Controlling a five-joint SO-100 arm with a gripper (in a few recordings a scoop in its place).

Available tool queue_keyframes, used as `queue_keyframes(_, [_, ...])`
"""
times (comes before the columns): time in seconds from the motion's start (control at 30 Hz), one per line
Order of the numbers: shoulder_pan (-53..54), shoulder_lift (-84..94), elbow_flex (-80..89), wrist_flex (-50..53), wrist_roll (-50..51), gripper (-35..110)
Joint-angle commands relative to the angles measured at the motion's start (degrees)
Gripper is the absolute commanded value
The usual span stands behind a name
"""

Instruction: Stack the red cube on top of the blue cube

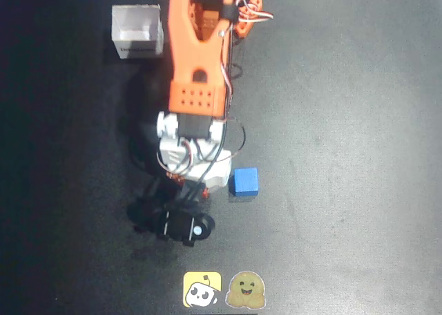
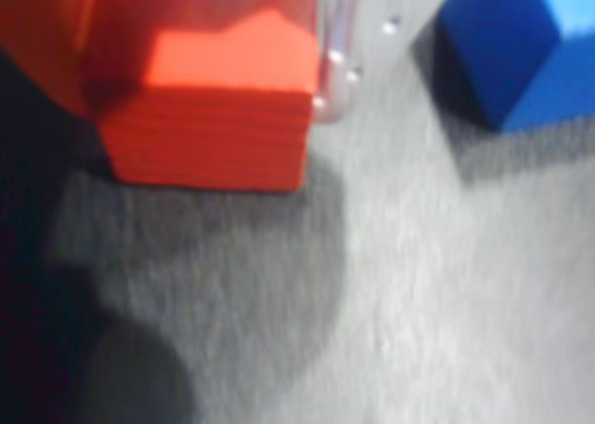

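A dark, matte table [image 1: 359,121] carries everything here, lit unevenly so the left side of the overhead view falls into shadow. Far left sits a small white box [image 1: 137,30], well apart from the work and probably just scenery for this task. Moving right, the orange arm [image 1: 199,59] reaches down the middle from the far edge, folded forward so its white wrist section [image 1: 193,153] hangs over the near part of the table, with the dark wrist camera pointing down.

In the wrist view the red cube [image 2: 218,108] sits in the upper left, hard against an orange finger [image 2: 42,43] on its left and a clear part on its right (a transparent jaw pad, by the look of it). It seems pinched between them, low over the table, though the blur leaves lift unclear.

The blue cube [image 1: 245,182] rests just right of the wrist, near the red one but not touching; I judge the carry across remains to be done. Two stickers [image 1: 222,290] lie at the near edge.
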Motion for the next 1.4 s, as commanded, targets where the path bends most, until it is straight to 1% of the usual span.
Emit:
queue_keyframes(0.0, [-1.2,9.1,-0.9,3.9,1.7,0])
queue_keyframes(0.1, [-2.4,13.2,-1.1,6.9,2.3,0])
queue_keyframes(0.23, [-5.1,15.6,-1.1,8.5,3.7,0])
queue_keyframes(0.43, [-10.8,14.6,-0.5,8.5,4.2,0])
queue_keyframes(0.63, [-13.9,13.6,-1.0,7.9,4.0,0])
queue_keyframes(1.0, [-14.8,9.5,-1.1,3.2,3.1,0])
queue_keyframes(1.37, [-15.5,6.6,-0.5,0.9,2.5,0])
